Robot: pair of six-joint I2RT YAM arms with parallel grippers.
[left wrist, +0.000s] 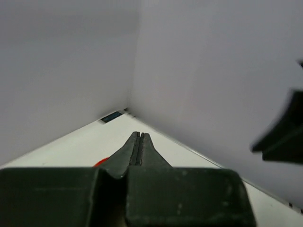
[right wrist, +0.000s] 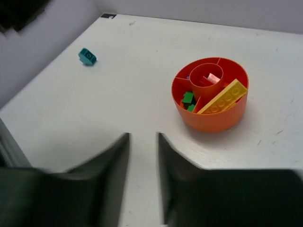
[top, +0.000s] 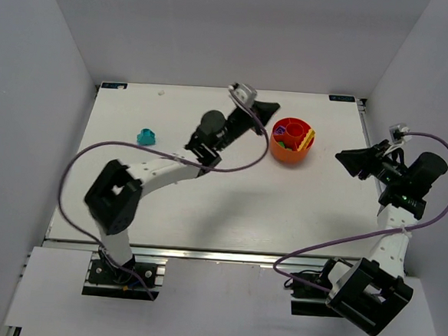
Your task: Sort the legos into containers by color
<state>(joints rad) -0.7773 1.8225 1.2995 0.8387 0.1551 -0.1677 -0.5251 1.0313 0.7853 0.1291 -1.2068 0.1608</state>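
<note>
The round orange bowl [top: 290, 156] stands at the back right of the table; it also shows in the right wrist view [right wrist: 213, 120]. It holds a long yellow lego [right wrist: 223, 96], green legos [right wrist: 188, 99] and a red lego [right wrist: 208, 79] in the central cup. A teal lego [top: 147, 137] lies alone on the table far left of the bowl, also in the right wrist view [right wrist: 87, 56]. My left gripper [top: 274, 108] is shut and empty, raised just behind and left of the bowl; its tips [left wrist: 138, 135] are pressed together. My right gripper [top: 347, 164] is open and empty, right of the bowl [right wrist: 143, 136].
White walls enclose the table on the left, back and right. The left arm's purple cable [top: 209, 165] loops over the table's left half. A sliver of the bowl's orange rim [left wrist: 102, 162] shows beside the left fingers.
</note>
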